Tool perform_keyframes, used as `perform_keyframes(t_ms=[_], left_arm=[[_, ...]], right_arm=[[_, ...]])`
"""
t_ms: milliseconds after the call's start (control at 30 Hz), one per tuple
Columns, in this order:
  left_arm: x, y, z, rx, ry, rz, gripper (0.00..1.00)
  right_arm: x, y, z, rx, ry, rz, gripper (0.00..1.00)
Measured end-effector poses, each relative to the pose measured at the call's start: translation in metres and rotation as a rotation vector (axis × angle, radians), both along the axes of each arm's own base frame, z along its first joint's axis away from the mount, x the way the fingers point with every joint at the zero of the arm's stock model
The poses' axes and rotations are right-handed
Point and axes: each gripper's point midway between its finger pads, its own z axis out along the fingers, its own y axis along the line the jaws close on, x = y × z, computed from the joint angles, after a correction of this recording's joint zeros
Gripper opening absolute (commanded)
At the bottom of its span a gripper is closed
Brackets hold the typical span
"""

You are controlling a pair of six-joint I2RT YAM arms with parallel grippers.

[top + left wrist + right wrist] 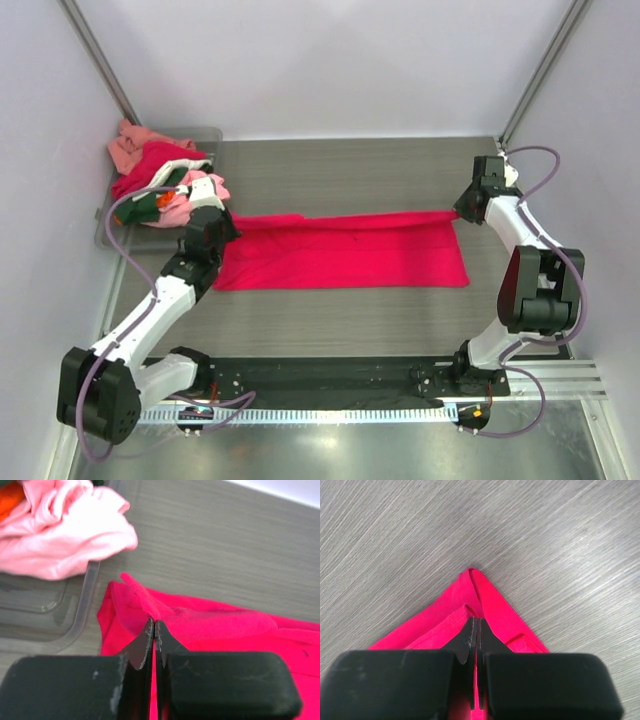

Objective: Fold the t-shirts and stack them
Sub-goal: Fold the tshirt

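A crimson-red t-shirt (345, 255) lies stretched across the middle of the table, folded lengthwise. My left gripper (212, 228) is shut on its left end; the left wrist view shows cloth (200, 625) pinched between the closed jaws of this gripper (154, 625). My right gripper (466, 207) is shut on the shirt's far right corner (475, 592), seen pinched at the tips in the right wrist view (476, 622). More t-shirts (160, 180) in salmon, red, light pink (60, 530), dark green and orange are piled at the far left.
The pile sits in a clear plastic bin (110, 232) at the table's far left, its rim (87, 595) close to my left gripper. Metal frame posts stand at both back corners. White walls close in the sides.
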Motion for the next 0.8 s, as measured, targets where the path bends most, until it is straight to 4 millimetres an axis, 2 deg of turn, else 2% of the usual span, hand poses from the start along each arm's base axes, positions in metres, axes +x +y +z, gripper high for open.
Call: perform_keyframes(t_ms=[300,400,433,467,500,533,567,600,733,800], left_arm=[[-0.035,0.006,-0.039,-0.025,0.083,0.027,0.0],[-0.05,0.01,-0.053,-0.053,0.105,0.043,0.01],[-0.055,0.011,-0.058,-0.067,0.111,0.048,0.06],[-0.062,0.012,-0.065,-0.079,0.123,0.052,0.16],[-0.068,0.013,-0.07,-0.086,0.133,0.054,0.32],[-0.074,0.013,-0.075,-0.099,0.139,0.056,0.59],[-0.081,0.012,-0.079,-0.118,0.144,0.056,0.63],[-0.087,0.011,-0.08,-0.134,0.14,0.053,0.66],[-0.099,0.008,-0.064,-0.203,0.08,0.037,0.74],[-0.102,0.008,-0.056,-0.227,0.053,0.034,0.79]], right_arm=[[-0.023,-0.002,-0.013,0.004,-0.002,-0.056,0.01],[-0.037,-0.001,-0.021,0.016,-0.019,-0.093,0.16],[-0.042,-0.002,-0.024,0.02,-0.028,-0.109,0.21],[-0.047,-0.002,-0.028,0.021,-0.031,-0.126,0.35],[-0.052,-0.003,-0.031,0.025,-0.033,-0.146,0.38],[-0.057,-0.004,-0.035,0.023,-0.035,-0.165,0.44],[-0.062,-0.006,-0.037,0.019,-0.039,-0.183,0.58],[-0.066,-0.008,-0.038,0.02,-0.043,-0.204,0.61],[-0.077,-0.011,-0.028,0.013,-0.121,-0.24,0.62],[-0.076,-0.007,-0.018,0.022,-0.171,-0.225,0.57]])
